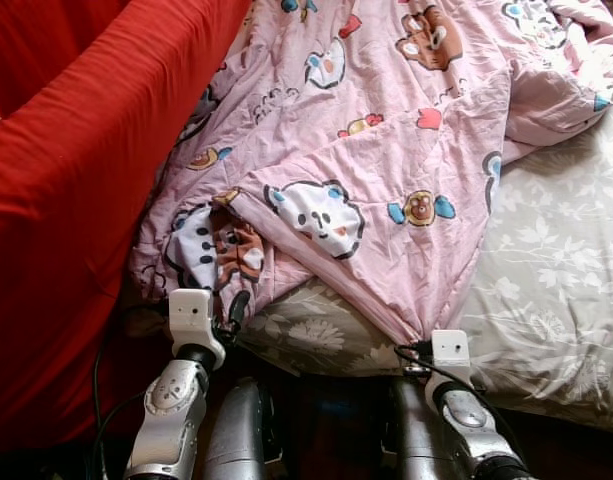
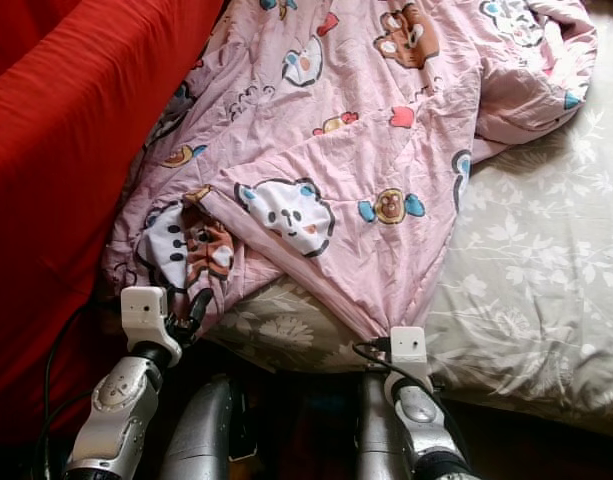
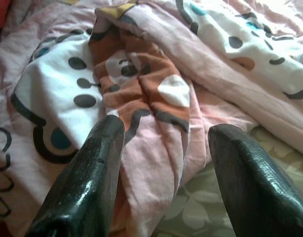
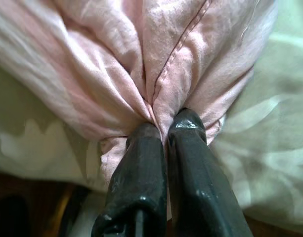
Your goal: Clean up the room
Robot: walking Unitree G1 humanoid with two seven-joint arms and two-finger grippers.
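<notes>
The pink cartoon-print quilt (image 1: 386, 150) lies rumpled across the bed (image 1: 556, 290), spilling from 12 o'clock down to the near edge. It looks light, soft and limp, likely to drape and slide, so hems and corners are the sensible holds. The right end effector (image 4: 163, 131) is clamped tight on a gathered corner at 5 o'clock. The left end effector (image 3: 163, 143) stands spread wide, holding nothing, just before the bunched fold at 7 o'clock. A red sofa (image 1: 76, 200) crowds the quilt from 9 o'clock and could snag it.

pink cartoon quilt (image 2: 366, 150), grey floral sheet (image 2: 526, 300), red sofa (image 2: 56, 180)
</notes>
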